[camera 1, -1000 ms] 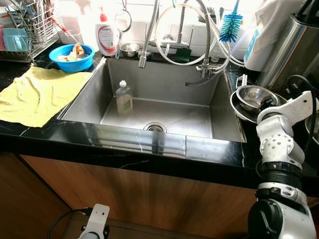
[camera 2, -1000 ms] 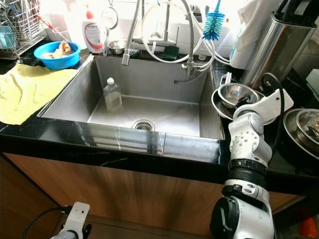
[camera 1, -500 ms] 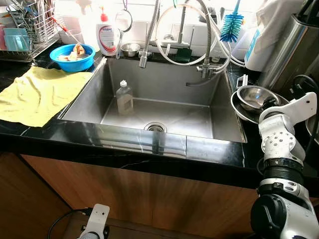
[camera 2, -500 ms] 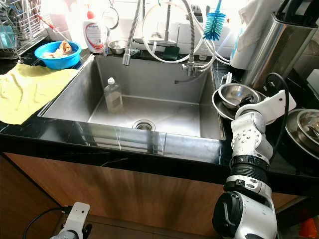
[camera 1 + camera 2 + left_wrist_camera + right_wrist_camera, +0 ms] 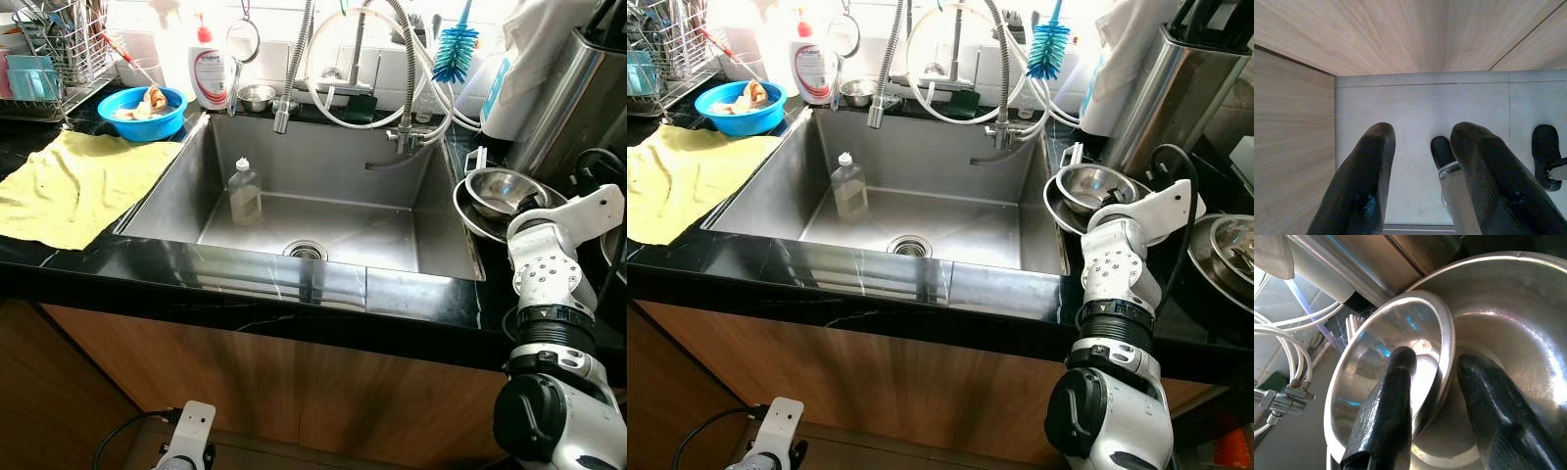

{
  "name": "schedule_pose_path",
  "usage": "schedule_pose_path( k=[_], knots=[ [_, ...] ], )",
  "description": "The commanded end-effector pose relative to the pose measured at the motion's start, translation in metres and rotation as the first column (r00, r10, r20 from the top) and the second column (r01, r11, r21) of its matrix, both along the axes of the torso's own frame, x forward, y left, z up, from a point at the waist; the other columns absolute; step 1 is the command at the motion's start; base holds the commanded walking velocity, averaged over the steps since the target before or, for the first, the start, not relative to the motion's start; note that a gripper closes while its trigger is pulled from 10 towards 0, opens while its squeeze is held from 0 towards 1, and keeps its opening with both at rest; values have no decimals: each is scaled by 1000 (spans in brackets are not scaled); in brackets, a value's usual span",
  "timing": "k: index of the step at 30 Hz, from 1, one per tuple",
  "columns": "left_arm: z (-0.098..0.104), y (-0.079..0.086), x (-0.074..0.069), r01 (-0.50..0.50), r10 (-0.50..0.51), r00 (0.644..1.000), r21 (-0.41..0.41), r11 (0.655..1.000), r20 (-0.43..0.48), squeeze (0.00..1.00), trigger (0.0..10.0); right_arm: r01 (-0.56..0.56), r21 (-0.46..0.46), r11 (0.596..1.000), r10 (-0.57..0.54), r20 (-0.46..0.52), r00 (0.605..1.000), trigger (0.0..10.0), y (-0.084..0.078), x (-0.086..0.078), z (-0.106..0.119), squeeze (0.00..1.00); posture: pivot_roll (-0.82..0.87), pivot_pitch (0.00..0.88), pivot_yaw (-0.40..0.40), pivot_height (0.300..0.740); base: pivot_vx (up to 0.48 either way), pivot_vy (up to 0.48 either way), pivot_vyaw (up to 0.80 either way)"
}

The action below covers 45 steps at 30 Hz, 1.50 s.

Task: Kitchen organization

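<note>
Two nested steel bowls stand on the black counter right of the sink: a small bowl [image 5: 498, 186] [image 5: 1381, 347] inside a larger bowl [image 5: 1508, 342]. My right gripper [image 5: 1432, 367] is open and straddles the small bowl's rim. One finger [image 5: 1386, 406] is inside the small bowl, the other finger [image 5: 1488, 406] is outside it, over the larger bowl's inner wall. My right arm [image 5: 551, 264] reaches over the counter edge to them. My left gripper [image 5: 1420, 142] hangs open above the pale floor by the wooden cabinet.
The steel sink [image 5: 294, 279] holds a clear bottle [image 5: 243, 193]. A yellow cloth [image 5: 73, 181], blue bowl [image 5: 145, 110], dish rack [image 5: 54, 54] and soap bottle [image 5: 209, 70] are at the left. A tall steel pot [image 5: 568, 98] rises behind the bowls, and faucet hoses [image 5: 392, 69] hang over the sink.
My right wrist has shifted slightly right and lower beside the steel bowls. The left arm and the objects have stayed put.
</note>
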<state>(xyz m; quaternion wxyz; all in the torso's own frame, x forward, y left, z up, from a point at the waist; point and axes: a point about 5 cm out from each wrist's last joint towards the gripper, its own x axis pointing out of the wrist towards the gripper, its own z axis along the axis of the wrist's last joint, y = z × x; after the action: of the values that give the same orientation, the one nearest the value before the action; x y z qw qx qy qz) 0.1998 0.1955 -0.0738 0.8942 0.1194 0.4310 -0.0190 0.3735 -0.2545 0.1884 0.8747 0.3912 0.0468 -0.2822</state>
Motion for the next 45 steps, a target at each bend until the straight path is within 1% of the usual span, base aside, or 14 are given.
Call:
schedule_pose_path(
  k=[1, 4, 5, 7, 8, 9, 25, 31, 36, 39, 41, 43, 44, 45],
  knots=[
    [-1, -1, -1, 7, -7, 1000, -3, 1000, -12, 0, 10000, 9, 12, 1000, -9, 4, 1000, 10000, -2, 2, 4, 0, -120, 0, -51, 740, 0, 0, 0],
    [-1, -1, -1, 8, -8, 1000, -4, 1000, -13, 0, 10000, 11, 16, 1000, -11, 5, 1000, 10000, -2, 3, 5, 0, -120, 0, -51, 740, 0, 0, 0],
    [-1, -1, -1, 8, -8, 1000, -4, 1000, -13, 0, 10000, 12, 16, 1000, -12, 6, 1000, 3373, -2, 3, 5, 0, -119, 0, -52, 740, 0, 0, 0],
    [-1, -1, -1, 7, -7, 1000, -4, 1000, -13, 0, 10000, 13, 17, 1000, -13, 6, 1000, 3373, -2, 3, 5, 0, -119, 0, -52, 740, 0, 0, 0],
    [-1, -1, -1, 7, -8, 1000, -4, 1000, -14, 0, 10000, 12, 18, 1000, -12, 9, 1000, 980, -2, 3, 5, 0, -119, 0, -52, 740, 0, 0, 0],
    [-1, -2, -1, 7, -8, 1000, -4, 1000, -14, 0, 10000, 11, 21, 1000, -11, 12, 1000, 0, -2, 4, 6, 0, -120, 0, -51, 740, 0, 0, 0],
    [0, -1, 0, 2, -2, 1000, -3, 1000, -9, 0, 10000, -13, 23, 1000, 12, 39, 999, 0, 6, 8, 9, 0, -114, 0, -51, 740, 0, 0, 0],
    [0, -2, 0, 0, 0, 1000, -6, 1000, -6, 0, 10000, 4, -86, 996, 3, 85, 996, 0, 7, 7, 25, 0, -113, 0, -53, 740, 0, 0, 0],
    [0, -2, 1, -1, 1, 1000, -7, 1000, -1, 0, 10000, 16, -105, 994, -6, 94, 996, 0, 9, 5, 28, 0, -113, 0, -54, 740, 0, 0, 0],
    [0, -2, 1, -2, 2, 1000, -8, 1000, 1, 0, 10000, 21, -136, 991, -6, 104, 995, 0, 9, 4, 31, 0, -113, 0, -55, 740, 0, 0, 0],
    [0, -2, 1, -2, 2, 1000, -8, 1000, 1, 0, 10000, 13, -180, 984, 8, 120, 993, 0, 11, 5, 36, 0, -113, 0, -55, 740, 0, 0, 0],
    [0, -3, 1, -3, 3, 1000, -9, 1000, 2, 0, 10000, 22, -266, 964, 17, 145, 989, 0, 12, 4, 45, 0, -112, 0, -58, 740, 0, 0, 0],
    [0, -3, 2, -4, 4, 1000, -10, 1000, 3, 0, 10000, 55, -396, 916, 21, 185, 982, 1569, 14, 1, 60, 0, -110, 0, -58, 740, 0, 0, 0],
    [0, -3, 2, -4, 4, 1000, -10, 1000, 4, 0, 10000, 62, -434, 899, 30, 200, 979, 1569, 15, 1, 65, 0, -110, 0, -58, 740, 0, 0, 0]
  ],
)
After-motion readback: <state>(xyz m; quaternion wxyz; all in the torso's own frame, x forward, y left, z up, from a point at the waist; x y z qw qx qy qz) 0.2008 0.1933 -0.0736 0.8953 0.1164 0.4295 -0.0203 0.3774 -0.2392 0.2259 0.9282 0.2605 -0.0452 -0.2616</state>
